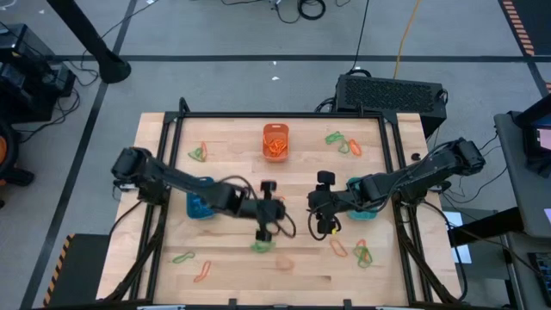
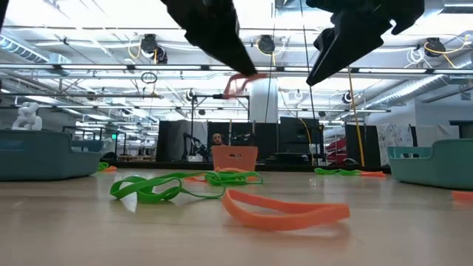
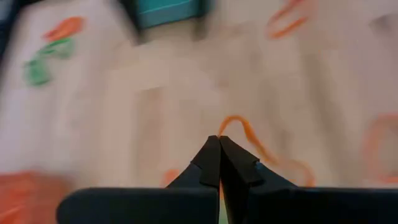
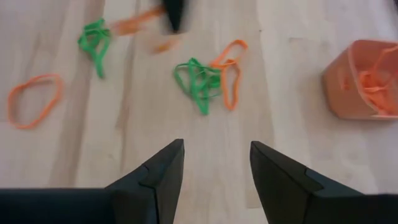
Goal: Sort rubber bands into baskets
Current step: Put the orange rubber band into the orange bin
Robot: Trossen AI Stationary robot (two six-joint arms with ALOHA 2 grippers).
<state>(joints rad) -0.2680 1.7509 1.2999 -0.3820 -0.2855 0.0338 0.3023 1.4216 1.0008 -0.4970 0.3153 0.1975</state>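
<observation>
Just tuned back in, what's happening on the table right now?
The left gripper is shut on an orange rubber band and holds it off the wooden table near the middle. The right gripper hangs open close by, holding nothing. The orange basket at the far edge already has orange bands in it; other orange and green bands lie loose on the wood.

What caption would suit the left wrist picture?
Left hand, fingers shut, pinches a thin orange rubber band above the wooden table.
</observation>
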